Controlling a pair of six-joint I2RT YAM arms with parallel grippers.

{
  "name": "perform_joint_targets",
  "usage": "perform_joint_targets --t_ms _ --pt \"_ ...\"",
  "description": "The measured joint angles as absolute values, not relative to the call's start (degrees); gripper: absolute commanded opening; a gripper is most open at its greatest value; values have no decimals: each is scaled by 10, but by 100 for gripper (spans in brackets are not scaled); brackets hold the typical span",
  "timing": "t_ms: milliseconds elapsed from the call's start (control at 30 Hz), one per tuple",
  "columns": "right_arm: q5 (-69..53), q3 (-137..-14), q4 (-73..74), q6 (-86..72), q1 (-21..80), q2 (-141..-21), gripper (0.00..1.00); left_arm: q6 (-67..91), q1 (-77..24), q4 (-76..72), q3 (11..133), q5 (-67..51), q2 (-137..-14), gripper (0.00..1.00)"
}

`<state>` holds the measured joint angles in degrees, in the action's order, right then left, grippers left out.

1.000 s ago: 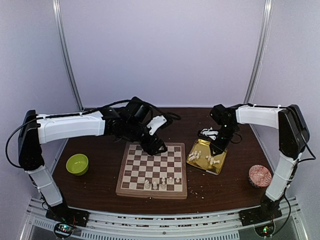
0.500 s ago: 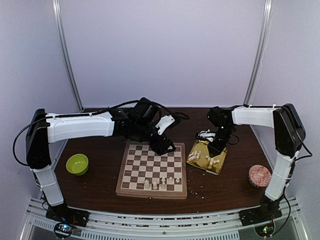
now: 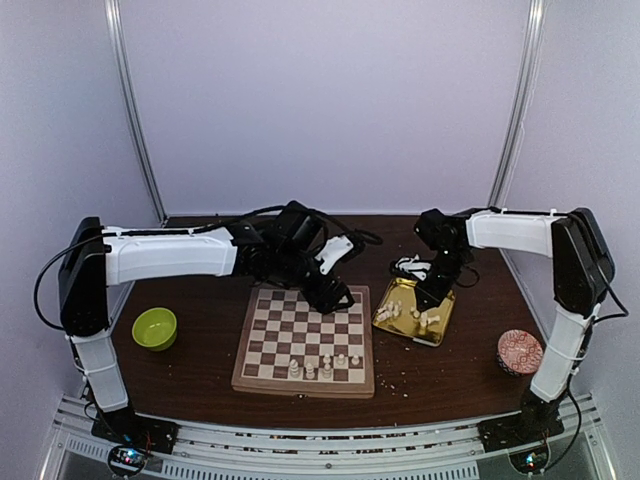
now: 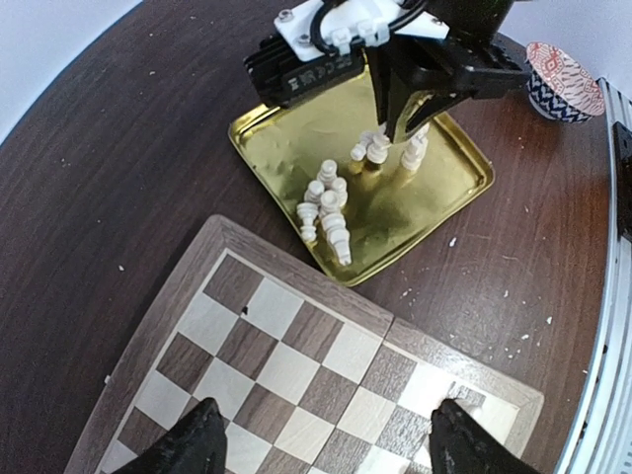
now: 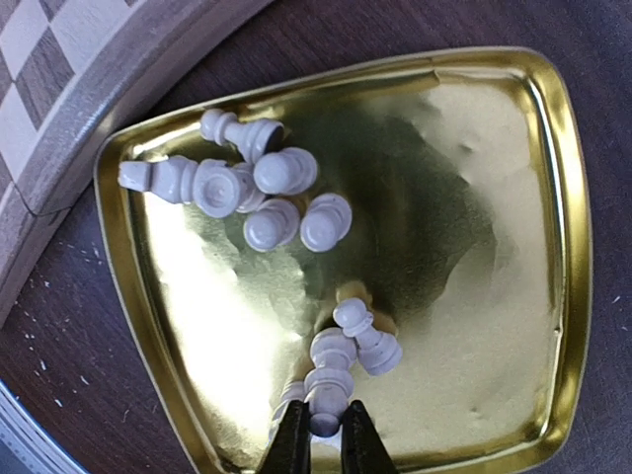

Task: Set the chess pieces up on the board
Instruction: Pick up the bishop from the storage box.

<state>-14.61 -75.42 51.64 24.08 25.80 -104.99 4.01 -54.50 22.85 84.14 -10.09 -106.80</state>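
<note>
**Operator:** Where are the chess pieces (image 5: 267, 188)?

**Technician:** Most lie toppled in two clusters in the gold tray (image 5: 563, 247). The tray sits on the worktop (image 3: 450, 370), just beside the far right corner of the board (image 3: 300, 340). A few more stand upright on the board's near rows.

**Operator:** Which one does the coming move depend on?

**Technician:** The gripped piece (image 5: 325, 421), at the end of the cluster by the tray rim. The right hand (image 5: 324, 446) is closed on one end of it. Its long axis appears to run from the fingertips toward the tray centre. Judged from this, it is lying rather than upright and will need righting at placement.

**Operator:** Direction of travel?

**Technician:** The board lies to the robot's left of the tray. The right arm is the nearer one to the tray. The left hand (image 4: 326, 449) hangs open over the board's far right corner and holds nothing.
</note>
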Motion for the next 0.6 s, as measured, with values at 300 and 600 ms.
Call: perform_joint_targets --t_ms 300,600 --pt "-177 -754 514 253 258 -995 3 44 -545 181 852 -129 -1096 72" --pt "-198 -754 515 258 258 -988 4 55 -545 151 860 -157 -1123 72"
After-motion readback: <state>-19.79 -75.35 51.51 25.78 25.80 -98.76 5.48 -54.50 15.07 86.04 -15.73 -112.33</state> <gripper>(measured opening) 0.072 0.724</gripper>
